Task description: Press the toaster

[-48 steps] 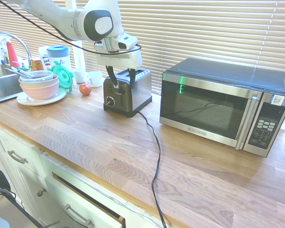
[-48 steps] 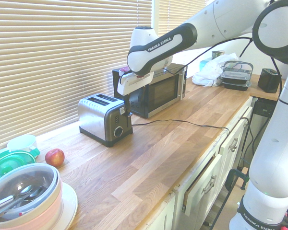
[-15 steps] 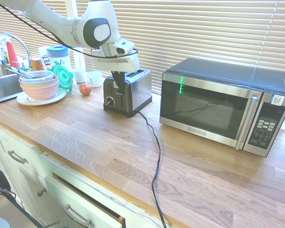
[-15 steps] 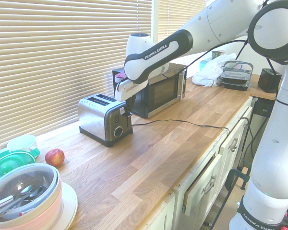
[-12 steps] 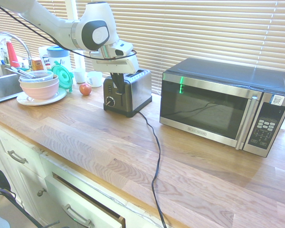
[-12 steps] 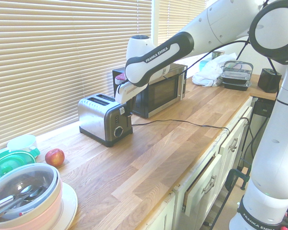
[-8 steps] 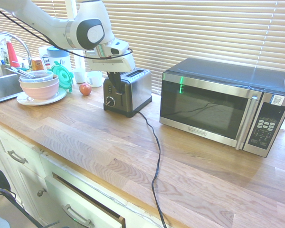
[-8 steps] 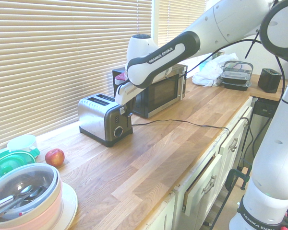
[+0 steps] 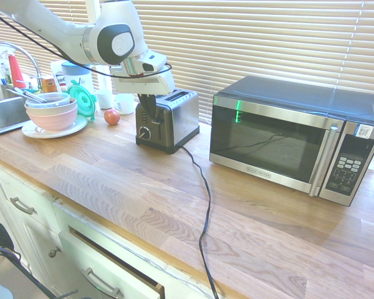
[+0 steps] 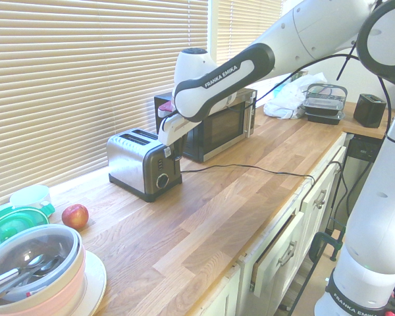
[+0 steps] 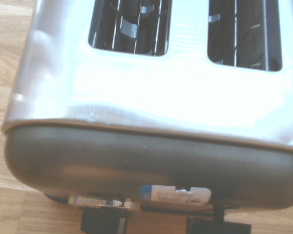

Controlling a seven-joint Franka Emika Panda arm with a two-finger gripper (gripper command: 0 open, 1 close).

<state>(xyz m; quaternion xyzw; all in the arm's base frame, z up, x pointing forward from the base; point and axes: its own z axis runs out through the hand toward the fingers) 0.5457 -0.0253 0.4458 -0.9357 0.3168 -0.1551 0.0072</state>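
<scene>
We have the gripper [image 9: 147, 109] pointing down, somewhat tilted, at the black control end of the toaster [image 9: 170, 119], its dark fingers [image 10: 173, 155] hanging close against that end face, above the round dial [image 9: 144, 132]; from either outside camera we cannot tell whether the fingers are spread or closed, nor whether they touch the lever. The toaster itself sits directly beneath and just behind the gripper, upright on the wooden counter [image 9: 131, 187], brushed steel sides catching the light, and from the wrist camera we look down onto its shiny top [image 11: 151, 87] with both slots open and dark, the black end [image 11: 146, 163] curving below and a small blue-and-white label [image 11: 173, 193] on that end. From the foot of the toaster, just beside the gripper, a black cord [image 9: 204, 205] runs out across the counter and over its front edge. Moving out on one side, we find a red apple [image 9: 112, 116] near the toaster, then white cups [image 9: 123, 103] by the blinds, a green lid [image 9: 82, 99], and a stack of bowls [image 9: 51, 112] on a white plate with utensils resting in the top one, next to the sink [image 9: 1, 107]. On the opposite side of the gripper, close beside the toaster, stands the big steel-and-black microwave [image 9: 294, 138], door shut, a green light glowing at the top of its glass.
</scene>
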